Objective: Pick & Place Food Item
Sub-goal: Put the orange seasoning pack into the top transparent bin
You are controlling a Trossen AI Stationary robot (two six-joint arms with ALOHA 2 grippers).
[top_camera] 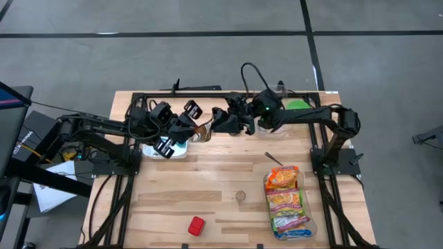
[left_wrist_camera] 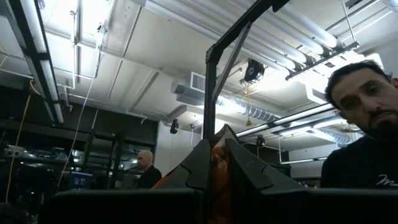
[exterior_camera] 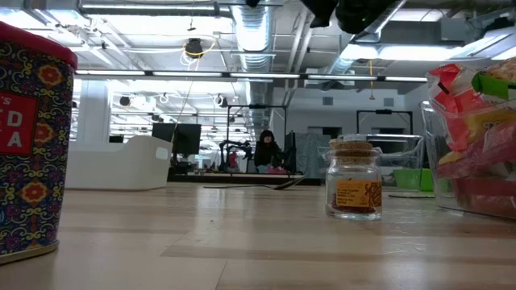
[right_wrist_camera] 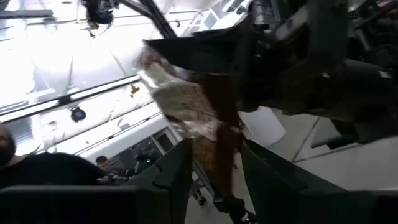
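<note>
Tin [top_camera: 196,225], red, near the front edge; spice jar [top_camera: 241,196] behind it, clear bin [top_camera: 309,228] of noodle packets [top_camera: 284,199] to the right. Farther back, above the table between both arms, a brown snack packet [top_camera: 201,133]. Pinched by left gripper [top_camera: 196,127] from one side, right gripper [top_camera: 213,128] part open at its other end.

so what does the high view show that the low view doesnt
Only the high view shows both grippers raised at the back of the table: the left gripper and the right gripper meet over a brown food packet. It also shows the clear tub of noodle packs from above, and a spoon.

Only the low view shows the patterned side of the red tin, the jar's label, and a person in the room behind.

Both show the small corked jar, the red tin, the white bin and the wooden table.
</note>
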